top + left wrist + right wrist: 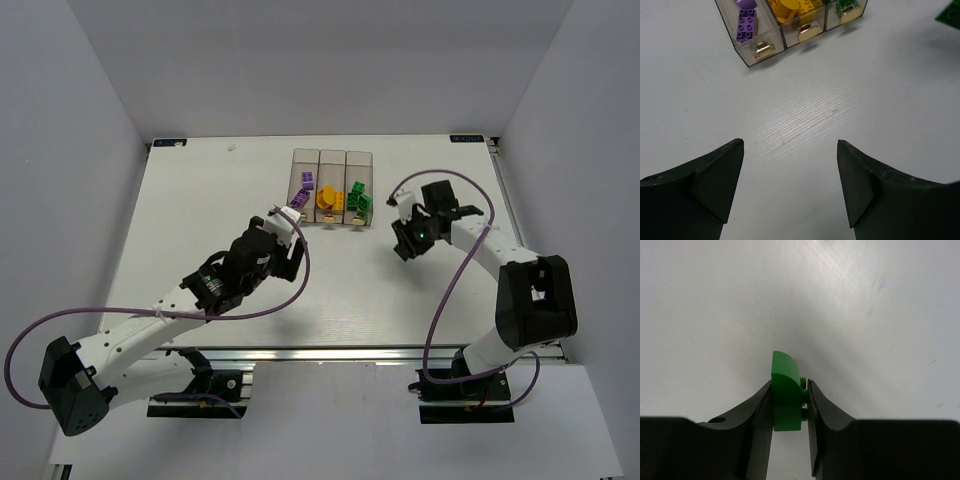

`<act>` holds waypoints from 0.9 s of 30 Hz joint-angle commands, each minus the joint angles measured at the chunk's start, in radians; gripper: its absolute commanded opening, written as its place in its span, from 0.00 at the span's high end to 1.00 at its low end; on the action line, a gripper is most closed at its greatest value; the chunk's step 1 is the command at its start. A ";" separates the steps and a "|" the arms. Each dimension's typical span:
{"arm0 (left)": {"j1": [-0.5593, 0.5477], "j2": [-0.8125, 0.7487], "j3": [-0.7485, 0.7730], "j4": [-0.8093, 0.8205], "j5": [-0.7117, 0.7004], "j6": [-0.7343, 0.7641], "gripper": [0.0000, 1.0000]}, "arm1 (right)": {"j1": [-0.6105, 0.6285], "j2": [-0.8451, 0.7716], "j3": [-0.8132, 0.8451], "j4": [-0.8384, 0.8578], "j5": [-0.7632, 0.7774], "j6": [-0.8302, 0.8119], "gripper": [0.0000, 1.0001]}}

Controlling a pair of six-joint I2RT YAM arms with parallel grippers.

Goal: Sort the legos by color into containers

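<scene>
The three joined clear containers (332, 185) stand at the back middle of the table. The left bin holds purple legos (306, 183), the middle bin orange-yellow ones (331, 200), the right bin green ones (359, 200). My right gripper (789, 390) is shut on a green lego (786, 385), held upright above bare table; in the top view it (402, 248) is to the right of and nearer than the bins. My left gripper (790, 145) is open and empty, just short of the bins' tagged ends (747, 52); a purple lego (746, 24) shows in the left bin.
The white table (200, 220) has walls at the back and sides. Purple cables loop from both arms. A green piece (950, 12) is cut off at the top right edge of the left wrist view.
</scene>
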 commanded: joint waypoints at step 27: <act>0.007 -0.085 -0.050 0.044 -0.065 0.025 0.12 | 0.076 0.372 0.716 0.119 -0.071 0.235 0.17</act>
